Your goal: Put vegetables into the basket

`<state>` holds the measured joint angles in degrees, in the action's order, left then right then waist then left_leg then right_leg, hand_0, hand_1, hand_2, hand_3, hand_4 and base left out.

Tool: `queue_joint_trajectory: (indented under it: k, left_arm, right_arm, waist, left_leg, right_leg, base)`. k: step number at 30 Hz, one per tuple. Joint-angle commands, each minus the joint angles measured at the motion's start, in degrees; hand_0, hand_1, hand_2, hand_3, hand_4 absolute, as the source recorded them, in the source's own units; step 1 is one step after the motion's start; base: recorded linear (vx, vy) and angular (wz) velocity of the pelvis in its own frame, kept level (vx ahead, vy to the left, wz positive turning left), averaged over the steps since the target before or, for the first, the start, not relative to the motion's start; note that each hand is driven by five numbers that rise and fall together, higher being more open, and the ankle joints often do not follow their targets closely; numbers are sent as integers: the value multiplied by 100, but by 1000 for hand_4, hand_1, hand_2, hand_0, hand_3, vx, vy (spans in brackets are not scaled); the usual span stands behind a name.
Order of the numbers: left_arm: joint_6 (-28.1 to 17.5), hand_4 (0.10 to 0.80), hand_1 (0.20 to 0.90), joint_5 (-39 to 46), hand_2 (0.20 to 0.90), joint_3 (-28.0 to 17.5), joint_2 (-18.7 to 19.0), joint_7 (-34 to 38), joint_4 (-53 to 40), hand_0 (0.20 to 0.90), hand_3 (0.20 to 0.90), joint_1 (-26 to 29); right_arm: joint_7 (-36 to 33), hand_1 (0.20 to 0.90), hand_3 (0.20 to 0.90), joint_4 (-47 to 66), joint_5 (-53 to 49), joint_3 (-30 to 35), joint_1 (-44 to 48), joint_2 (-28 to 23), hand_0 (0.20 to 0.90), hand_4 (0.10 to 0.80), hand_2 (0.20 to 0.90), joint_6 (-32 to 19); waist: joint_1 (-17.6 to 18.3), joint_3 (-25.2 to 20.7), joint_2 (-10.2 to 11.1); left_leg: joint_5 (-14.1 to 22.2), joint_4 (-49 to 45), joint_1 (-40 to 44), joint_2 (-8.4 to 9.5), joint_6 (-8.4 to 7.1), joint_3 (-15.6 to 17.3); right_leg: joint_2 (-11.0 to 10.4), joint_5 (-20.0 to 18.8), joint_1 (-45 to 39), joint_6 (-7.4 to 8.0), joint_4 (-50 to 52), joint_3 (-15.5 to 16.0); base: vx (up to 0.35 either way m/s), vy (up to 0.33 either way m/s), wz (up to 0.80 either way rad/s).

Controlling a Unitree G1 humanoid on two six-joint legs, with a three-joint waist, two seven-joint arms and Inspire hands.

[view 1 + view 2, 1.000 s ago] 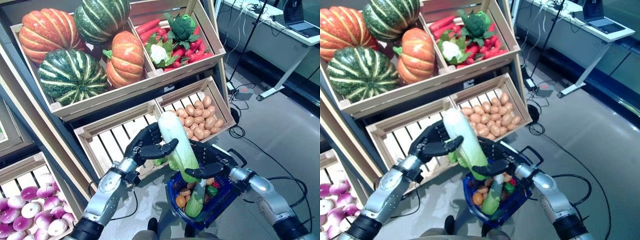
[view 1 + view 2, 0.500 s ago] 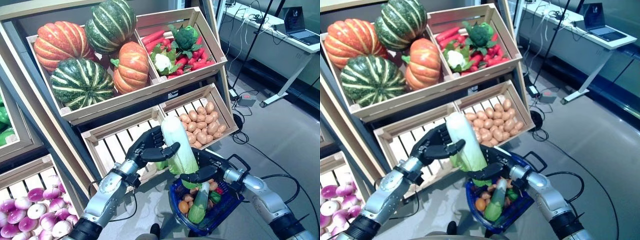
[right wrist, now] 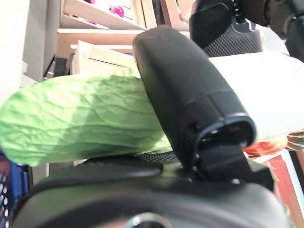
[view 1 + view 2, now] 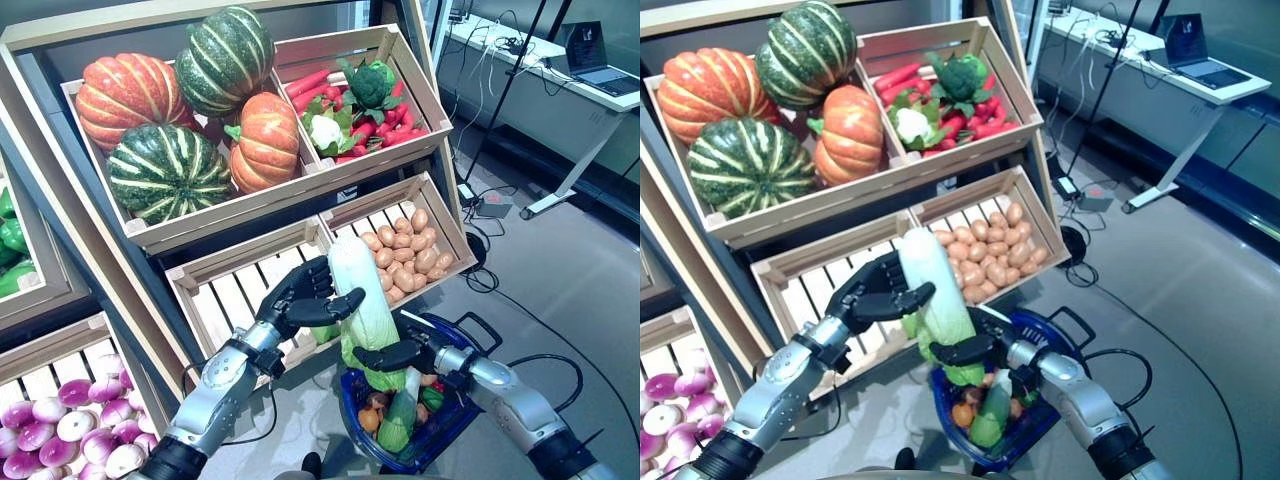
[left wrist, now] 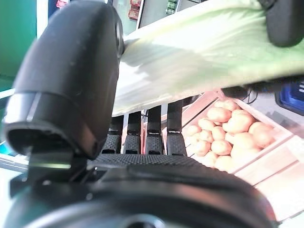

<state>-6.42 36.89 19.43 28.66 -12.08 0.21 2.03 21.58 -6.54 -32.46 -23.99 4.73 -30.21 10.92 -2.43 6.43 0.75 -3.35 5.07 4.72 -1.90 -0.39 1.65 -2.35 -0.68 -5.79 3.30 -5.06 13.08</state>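
Eye views: the cabbage [image 4: 362, 310] stands leaf-end down just over the basket [image 4: 452, 422], left hand [image 4: 300, 300] wrapped round its white end, right hand [image 4: 405, 354] clasping the leaves. Wrist views: both thumbs clamp it; lower it straight, letting go the left hand first, the right hand last
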Motion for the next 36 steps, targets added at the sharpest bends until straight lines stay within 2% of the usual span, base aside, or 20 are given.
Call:
queue_joint_trajectory:
  k: [1, 3, 4, 5, 6, 7, 16, 27, 31, 36]
  left_arm:
    - [-518, 400, 300, 338, 300, -53, -156, -307, -772, 300, 300, 589]
    - [-506, 400, 300, 328, 300, -89, -122, -248, -788, 300, 300, 575]
    - [-510, 452, 378, 335, 378, -116, -98, -206, -783, 378, 378, 564]
    - [-514, 541, 512, 351, 512, -168, -81, -179, -775, 512, 512, 541]
    - [-521, 731, 796, 336, 796, -207, -85, -175, -782, 796, 796, 518]
    - [-523, 800, 900, 323, 900, -236, -85, -174, -794, 900, 900, 496]
    - [-448, 800, 900, 318, 900, -604, 72, -237, -927, 900, 900, 323]
    - [-92, 800, 900, 221, 900, -1108, 134, -261, -933, 900, 900, 116]
    - [-61, 800, 900, 157, 900, -1233, 128, -252, -955, 900, 900, 37]
    - [-115, 800, 900, 7, 900, -1539, 57, -169, -973, 900, 900, -216]
  right_arm:
    - [-236, 300, 300, 126, -520, -60, 251, 288, 300, 400, 300, -356]
    - [-315, 300, 300, 141, -572, -10, 221, 274, 300, 400, 300, -357]
    - [-355, 300, 300, 132, -608, 20, 195, 268, 300, 400, 300, -382]
    - [-398, 300, 300, 140, -632, 77, 158, 258, 300, 400, 300, -390]
    - [-448, 300, 300, 153, -663, 126, 122, 253, 300, 400, 300, -397]
    - [-467, 300, 300, 163, -691, 171, 86, 249, 300, 400, 300, -393]
    - [-758, 300, 300, 266, -787, 838, -211, -7, 300, 400, 300, -543]
    - [-1123, 300, 300, 440, -769, 1779, -527, -81, 300, 400, 300, -834]
    - [-1388, 300, 300, 447, -1031, 2113, -618, -19, 300, 400, 300, -1086]
    - [-1629, 300, 300, 462, -1347, 2552, -878, 332, 300, 400, 300, -1314]
  waist:
    - [-38, -511, 154]
    - [-26, -519, 145]
    - [-20, -520, 144]
    - [-15, -520, 141]
    - [-14, -516, 139]
    - [-12, -513, 137]
    - [28, -447, 154]
    - [137, -377, 151]
    - [171, -348, 159]
    - [211, -297, 159]
  left_leg:
    - [375, -7, 20, -5, -125, 83]
    - [376, -7, 20, -6, -126, 93]
    - [377, -7, 25, -9, -126, 102]
    - [377, -7, 25, -13, -129, 107]
    - [376, -7, 24, -15, -131, 106]
    - [378, -7, 25, -15, -130, 105]
    - [376, -7, 11, -28, -133, 100]
    - [370, -7, 0, -64, -120, 171]
    - [366, -7, -5, -75, -112, 206]
    - [377, -7, -36, -79, -91, 227]
  right_leg:
    - [-463, -136, -73, 292, 6, 52]
    - [-460, -133, -70, 295, 6, 36]
    - [-457, -134, -70, 294, 6, 25]
    - [-455, -132, -72, 294, 6, 15]
    - [-453, -130, -73, 293, 6, 15]
    - [-451, -127, -73, 292, 6, 13]
    - [-419, -139, -57, 292, 6, -18]
    - [-377, -159, -3, 289, 6, -92]
    - [-355, -160, 20, 278, 6, -132]
    - [-291, -136, 45, 248, 6, -190]
  base:
    - [0, 0, 0]
    - [0, 0, 0]
    - [0, 0, 0]
    - [0, 0, 0]
    - [0, 0, 0]
    - [0, 0, 0]
    - [-7, -7, 0]
    - [-11, -8, 0]
    - [0, -7, -1]
    - [18, -35, -7]
